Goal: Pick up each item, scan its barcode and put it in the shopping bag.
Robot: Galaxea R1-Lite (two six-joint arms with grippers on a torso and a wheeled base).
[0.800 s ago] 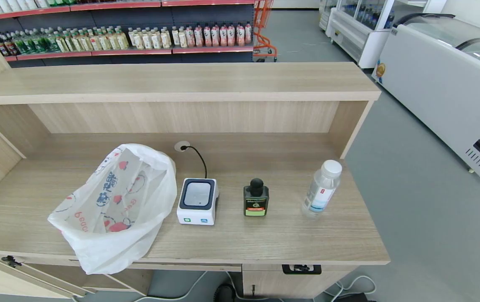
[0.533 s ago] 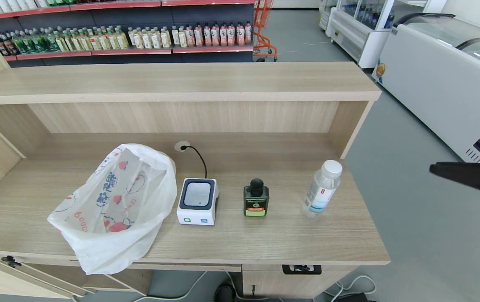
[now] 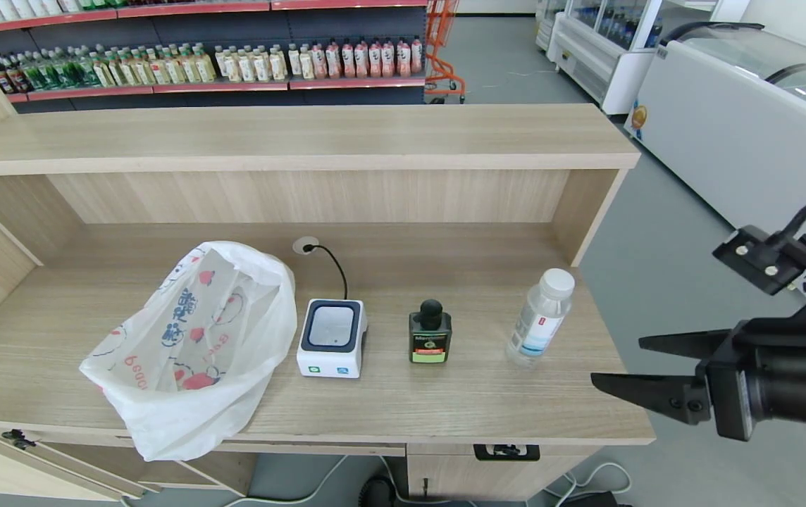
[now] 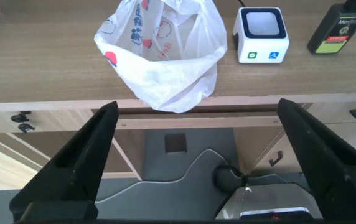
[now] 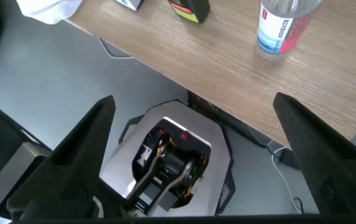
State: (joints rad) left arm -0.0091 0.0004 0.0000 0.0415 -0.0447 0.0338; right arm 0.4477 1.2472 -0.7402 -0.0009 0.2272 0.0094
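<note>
Right gripper [image 3: 616, 361]: jaws spread, empty, off the table's [image 3: 445, 405] end. Water bottle [image 3: 540, 317] stands upright on the table near ahead of these jaws, long axis vertical. Dark bottle [image 3: 430, 332], scanner [image 3: 332, 336], bag [image 3: 191, 345] lie farther ahead in turn. Left gripper [image 4: 198, 104]: jaws spread, empty, before the table edge, bag ahead. Judgement: right arm nearer the water bottle; side approach.

1. We hold our right claw [image 3: 618, 362] off the right end of the surface [image 3: 459, 401], just past its front corner. Its two fingers are spread wide and point toward that end, with the wrist higher behind them.
2. Our left claw [image 4: 198, 104] hangs before the surface's front edge, fingers spread wide apart.
</note>
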